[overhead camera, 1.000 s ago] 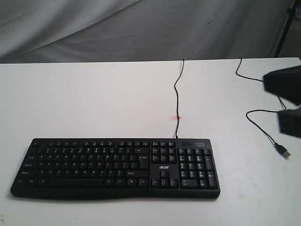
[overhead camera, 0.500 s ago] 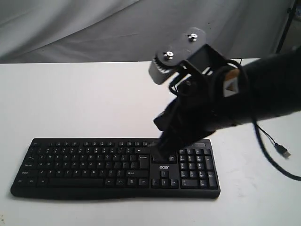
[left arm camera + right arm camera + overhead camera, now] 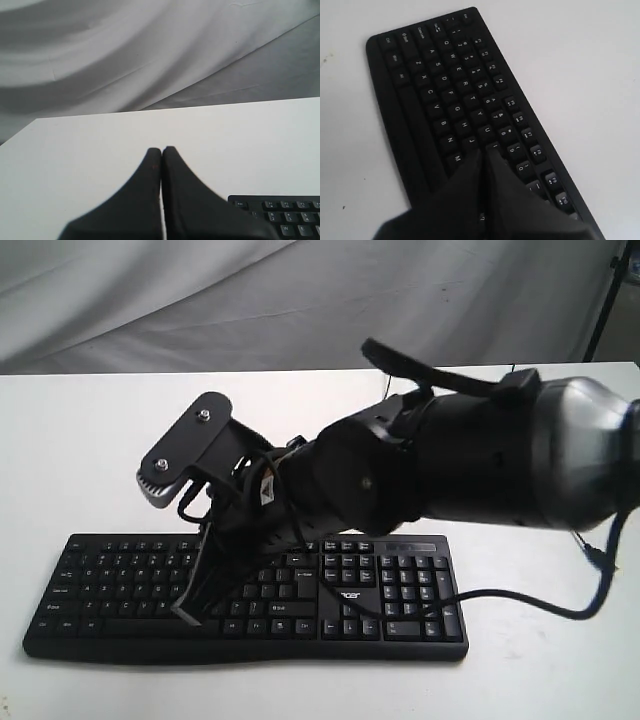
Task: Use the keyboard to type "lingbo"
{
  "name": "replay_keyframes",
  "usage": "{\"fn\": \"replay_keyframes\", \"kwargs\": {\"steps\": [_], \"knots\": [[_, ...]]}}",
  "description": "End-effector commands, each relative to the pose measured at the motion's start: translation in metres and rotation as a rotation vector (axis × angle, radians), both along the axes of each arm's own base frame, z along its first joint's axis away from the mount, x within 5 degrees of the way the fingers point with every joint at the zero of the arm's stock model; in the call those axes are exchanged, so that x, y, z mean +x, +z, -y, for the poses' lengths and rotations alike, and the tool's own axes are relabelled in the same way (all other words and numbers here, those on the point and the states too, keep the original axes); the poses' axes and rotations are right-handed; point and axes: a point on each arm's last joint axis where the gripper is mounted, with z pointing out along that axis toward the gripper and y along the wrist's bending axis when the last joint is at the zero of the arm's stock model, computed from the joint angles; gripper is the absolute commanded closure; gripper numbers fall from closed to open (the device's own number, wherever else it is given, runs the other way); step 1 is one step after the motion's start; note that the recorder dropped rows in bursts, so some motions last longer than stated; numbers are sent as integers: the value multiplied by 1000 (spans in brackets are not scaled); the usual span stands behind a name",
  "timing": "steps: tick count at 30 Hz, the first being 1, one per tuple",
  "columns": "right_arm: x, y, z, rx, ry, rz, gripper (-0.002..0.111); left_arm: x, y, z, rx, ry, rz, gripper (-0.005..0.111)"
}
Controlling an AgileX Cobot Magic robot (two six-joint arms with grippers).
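Right gripper (image 3: 482, 152), pinched together, pointed down at the keyboard (image 3: 435, 90).
My tip hid the keys beneath; landing off-centre, I could have hit L's neighbour.

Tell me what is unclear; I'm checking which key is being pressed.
Right wrist view: the shut right gripper covers the key at its tip; contact unclear.
Exterior view: the right arm hides middle keys of the keyboard; legends too small.
Left wrist view: the frame edge leaves one keyboard corner.
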Motion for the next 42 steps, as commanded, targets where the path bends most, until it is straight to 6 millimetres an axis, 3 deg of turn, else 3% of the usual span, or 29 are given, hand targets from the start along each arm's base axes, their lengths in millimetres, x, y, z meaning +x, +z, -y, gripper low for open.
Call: {"fn": "replay_keyframes", "kwargs": {"steps": [1,8,14,22,30,42], "knots": [[8,-19,-5,-17,11,15,108,0,-2,0,-4,-4,-4,106],[21,-56,-12,-58,39,74,108,0,-2,0,-4,-4,-4,106],[16,-73,-6,-59,20,109,108,0,-2,0,-4,-4,-4,106],[13,-78,-3,-73,31,117,108,0,-2,0,-4,-4,-4,106],[13,-95,-6,-94,41,97,108,0,-2,0,-4,-4,-4,106],[12,-95,-10,-88,54,121,108,0,-2,0,-4,-4,-4,106]]}}
